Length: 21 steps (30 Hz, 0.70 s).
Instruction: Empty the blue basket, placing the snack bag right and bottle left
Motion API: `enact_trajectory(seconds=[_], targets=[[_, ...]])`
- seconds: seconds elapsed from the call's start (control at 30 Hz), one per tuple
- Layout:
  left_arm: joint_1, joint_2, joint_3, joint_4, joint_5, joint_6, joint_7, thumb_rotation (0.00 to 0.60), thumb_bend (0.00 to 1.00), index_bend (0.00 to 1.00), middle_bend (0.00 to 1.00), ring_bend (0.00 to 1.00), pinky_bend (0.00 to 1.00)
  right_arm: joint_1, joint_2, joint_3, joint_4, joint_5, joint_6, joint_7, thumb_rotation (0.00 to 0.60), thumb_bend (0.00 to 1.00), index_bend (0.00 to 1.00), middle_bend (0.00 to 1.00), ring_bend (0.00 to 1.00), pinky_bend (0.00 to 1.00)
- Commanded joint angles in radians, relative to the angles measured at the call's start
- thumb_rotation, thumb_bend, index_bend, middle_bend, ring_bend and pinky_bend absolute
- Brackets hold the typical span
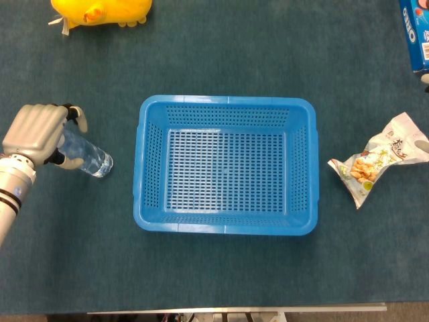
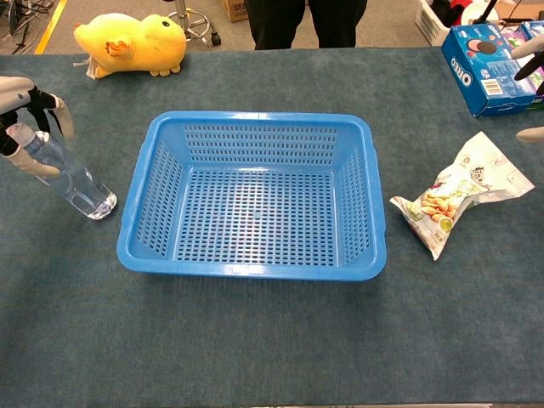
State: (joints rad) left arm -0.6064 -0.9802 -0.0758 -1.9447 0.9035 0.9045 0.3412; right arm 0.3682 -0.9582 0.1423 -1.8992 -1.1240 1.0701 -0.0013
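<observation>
The left hand [image 1: 37, 132] grasps the upper part of the clear bottle [image 1: 88, 153], fingers wrapped round it near the cap. The bottle leans, its top tipped toward the left edge of the table [image 1: 221, 268] and its base at or just above the cloth left of the blue basket [image 1: 226, 164], apart from the basket's wall; whether the base touches the cloth I cannot tell. In the chest view the same hand [image 2: 21, 119] sits at the far left edge of the picture with the bottle [image 2: 72, 179] slanting down from it toward the basket [image 2: 252, 195].

The basket stands in the middle of the table with nothing in it, its perforated floor and walls bare. The snack bag [image 1: 379, 159] lies flat on the cloth to the right of the basket, well clear of its rim, crumpled, with its printed side up. The chest view shows the bag [image 2: 455, 194] in the same spot.

Of the right hand only fingertips [image 2: 531, 59] show at the right edge of the chest view, above and beyond the bag and not touching it; they look spread and hold nothing visible, but too little of the hand shows, so I cannot tell whether it is released or clenched.

A yellow plush duck [image 2: 132, 42] lies at the far left corner, and a blue biscuit box [image 2: 486, 55] at the far right corner
</observation>
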Motion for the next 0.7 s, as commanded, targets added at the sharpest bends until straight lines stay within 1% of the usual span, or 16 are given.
enact_trajectory(seconds=[0.03,0.1,0.2,0.3,0.33,0.47,0.6,0.7], targets=[[0.0,0.008,0.009,-0.017,0.011,0.015,0.013,0.6,0.13,0.32,0.18,0.22,0.63,-0.001,0.001,0.0,-0.001,-0.001,0.002,0.0,0.6,0.0,0.22,0.32,0.36,0.61],[0.003,0.011,0.01,-0.03,0.023,0.033,0.019,0.6,0.13,0.28,0.13,0.17,0.58,-0.003,0.002,0.0,-0.002,-0.001,0.005,0.001,0.6,0.0,0.22,0.32,0.36,0.61],[0.016,0.017,-0.004,-0.059,0.057,0.085,0.007,0.6,0.13,0.25,0.09,0.12,0.5,-0.008,0.006,0.0,-0.005,-0.002,0.013,0.005,0.6,0.0,0.23,0.32,0.36,0.61],[0.035,0.023,-0.02,-0.08,0.116,0.15,-0.009,0.6,0.13,0.24,0.09,0.12,0.48,-0.014,0.012,0.001,-0.01,-0.005,0.022,0.008,0.6,0.0,0.23,0.32,0.36,0.61],[0.047,0.024,-0.028,-0.087,0.146,0.188,-0.012,0.6,0.13,0.24,0.1,0.12,0.47,-0.017,0.016,0.002,-0.013,-0.007,0.027,0.011,0.6,0.0,0.23,0.32,0.36,0.61],[0.089,0.02,-0.053,-0.102,0.246,0.327,-0.012,0.6,0.13,0.28,0.16,0.14,0.47,-0.03,0.032,0.004,-0.026,-0.015,0.049,0.018,0.6,0.0,0.23,0.32,0.36,0.61],[0.141,-0.014,-0.072,-0.099,0.345,0.477,-0.013,0.6,0.13,0.4,0.29,0.24,0.48,-0.052,0.051,0.009,-0.045,-0.041,0.091,0.035,0.6,0.0,0.25,0.33,0.36,0.61],[0.169,-0.03,-0.063,-0.095,0.392,0.525,-0.011,0.6,0.13,0.44,0.34,0.27,0.5,-0.072,0.057,0.01,-0.049,-0.081,0.13,0.058,0.6,0.0,0.28,0.35,0.36,0.61]])
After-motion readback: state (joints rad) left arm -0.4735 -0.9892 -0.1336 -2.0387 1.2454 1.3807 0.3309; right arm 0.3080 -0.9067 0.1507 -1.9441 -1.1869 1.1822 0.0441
